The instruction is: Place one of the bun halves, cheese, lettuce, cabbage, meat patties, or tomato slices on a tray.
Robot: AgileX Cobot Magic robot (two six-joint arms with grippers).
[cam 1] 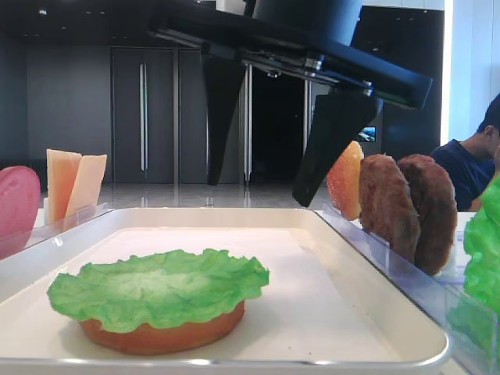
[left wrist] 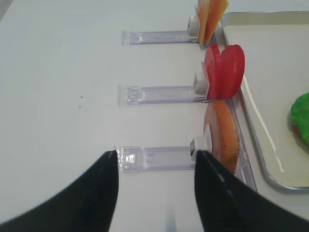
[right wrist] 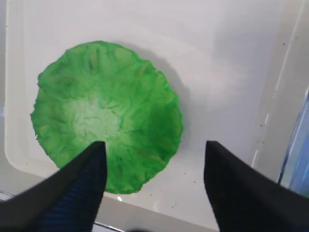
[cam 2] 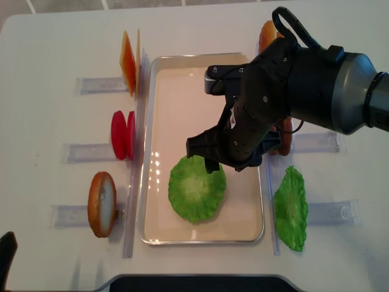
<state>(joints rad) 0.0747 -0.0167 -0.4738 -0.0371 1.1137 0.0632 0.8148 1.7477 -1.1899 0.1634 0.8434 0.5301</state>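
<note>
On the tray [cam 1: 367, 273] the lettuce [cam 1: 160, 287] lies flat atop a bun half [cam 1: 164, 332]. Above and behind it the right gripper [cam 1: 266, 187] hangs with jaws wide apart, holding nothing. Patties [cam 1: 406, 207] stand upright at the right beyond

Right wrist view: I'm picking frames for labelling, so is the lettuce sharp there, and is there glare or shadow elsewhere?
Right wrist view: the lettuce is soft and slightly blurred, with its shadow on the tray. Overhead exterior view: glare spots on the tray floor beside the lettuce. Low exterior view: dim background, right gripper dark, almost a silhouette.
</note>
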